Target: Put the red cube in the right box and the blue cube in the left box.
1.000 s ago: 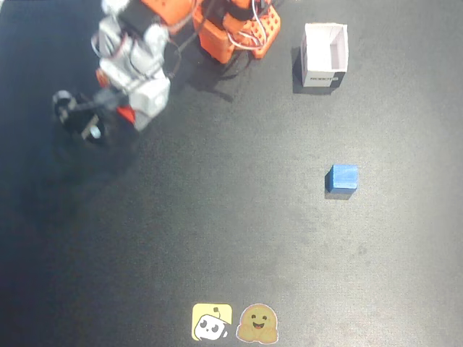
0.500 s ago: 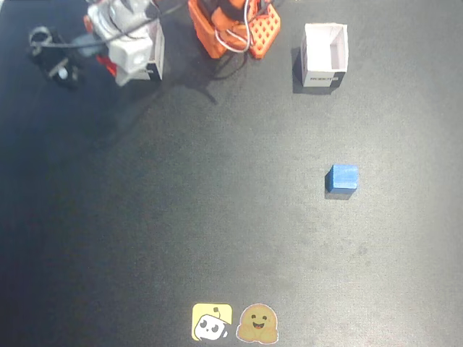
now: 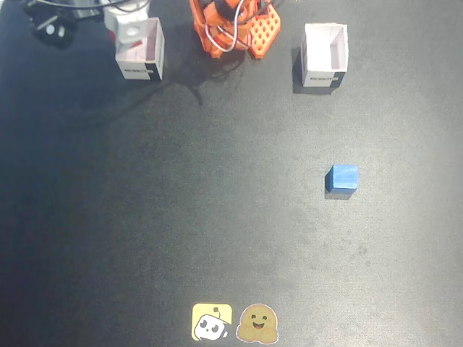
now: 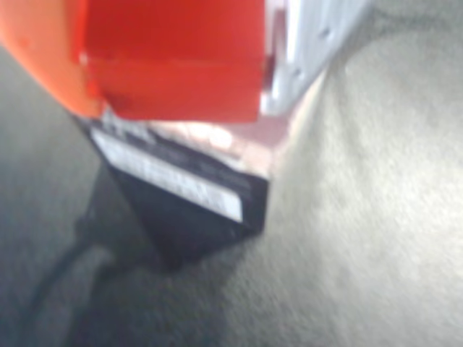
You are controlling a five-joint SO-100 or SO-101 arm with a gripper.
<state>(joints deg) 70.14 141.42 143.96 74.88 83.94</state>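
In the wrist view the red cube (image 4: 173, 58) sits clamped between an orange finger (image 4: 51, 65) and a white finger (image 4: 304, 50) of my gripper (image 4: 177, 101), which is shut on it. Right beneath hangs the right box (image 4: 239, 137), its pinkish rim and dark label showing. The fixed view has that box (image 3: 139, 52) at the top left, with my gripper (image 3: 131, 27) over its far edge; the red cube is hidden there. The blue cube (image 3: 341, 177) lies alone at the right of the mat. The left box (image 3: 324, 54), with plain white walls, stands at the top right.
The orange arm base (image 3: 235, 25) stands at the top centre between the two boxes. Two stickers (image 3: 235, 322) lie at the mat's bottom edge. A black cable and camera part (image 3: 49, 29) show at the top left corner.
The arm has swung from the left of the mat up toward the top edge, uncovering the pinkish box. The gripper now hangs over that box.
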